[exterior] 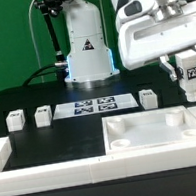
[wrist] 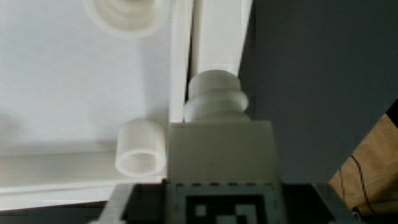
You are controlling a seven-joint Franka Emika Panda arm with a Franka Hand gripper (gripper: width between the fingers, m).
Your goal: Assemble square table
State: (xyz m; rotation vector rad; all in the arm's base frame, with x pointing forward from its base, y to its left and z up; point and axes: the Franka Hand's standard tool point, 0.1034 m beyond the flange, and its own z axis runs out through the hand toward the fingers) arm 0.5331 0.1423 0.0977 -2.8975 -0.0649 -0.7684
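The white square table top point(exterior: 142, 138) lies at the front on the exterior view's right, with raised rim and round corner sockets. My gripper point(exterior: 191, 79) hangs above its far right corner, shut on a white tagged leg point(exterior: 190, 73). In the wrist view the held leg point(wrist: 222, 140) sits between the jaws of the gripper point(wrist: 222, 207), its narrow threaded end over the rim of the top point(wrist: 80, 90), beside a corner socket point(wrist: 139, 146). Three more legs stand on the black table: two at the left point(exterior: 15, 120) point(exterior: 42, 116) and one at the right point(exterior: 148, 98).
The marker board point(exterior: 95, 107) lies flat in front of the robot base point(exterior: 87, 47). A long low white border rail point(exterior: 35, 167) runs along the front and left. A brown surface point(wrist: 374, 170) shows beyond the table edge in the wrist view.
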